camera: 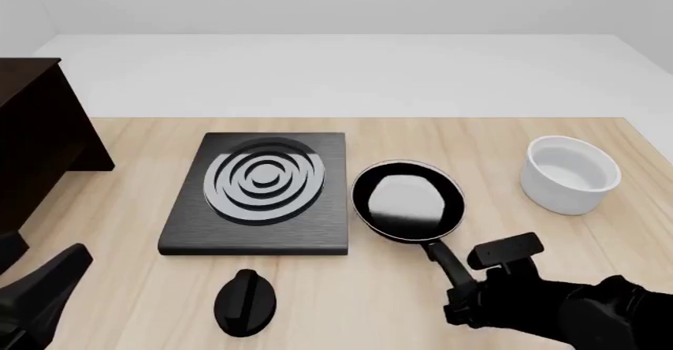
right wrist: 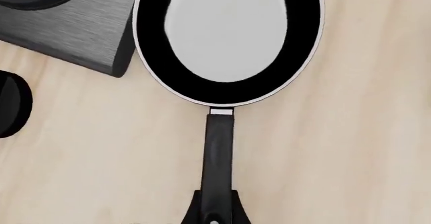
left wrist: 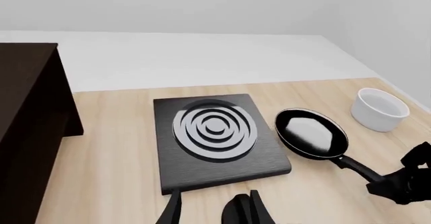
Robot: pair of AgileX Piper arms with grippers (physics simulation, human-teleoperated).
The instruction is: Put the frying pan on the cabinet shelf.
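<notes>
Wooden table (camera: 126,287); right gripper (right wrist: 215,215) clamped on frying pan (camera: 408,202) handle, left gripper (left wrist: 214,209) cropped, state unclear.

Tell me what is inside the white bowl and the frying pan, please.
The frying pan holds nothing: its pale grey inside is bare. The white bowl looks empty as well, though its near wall hides part of the bottom.

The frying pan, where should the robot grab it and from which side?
Grip the frying pan by its long handle, near the end. The handle lies flat on the table, pointing toward the arms' side, so the right gripper can straddle it from above, fingers either side. The round body looks too wide.
</notes>
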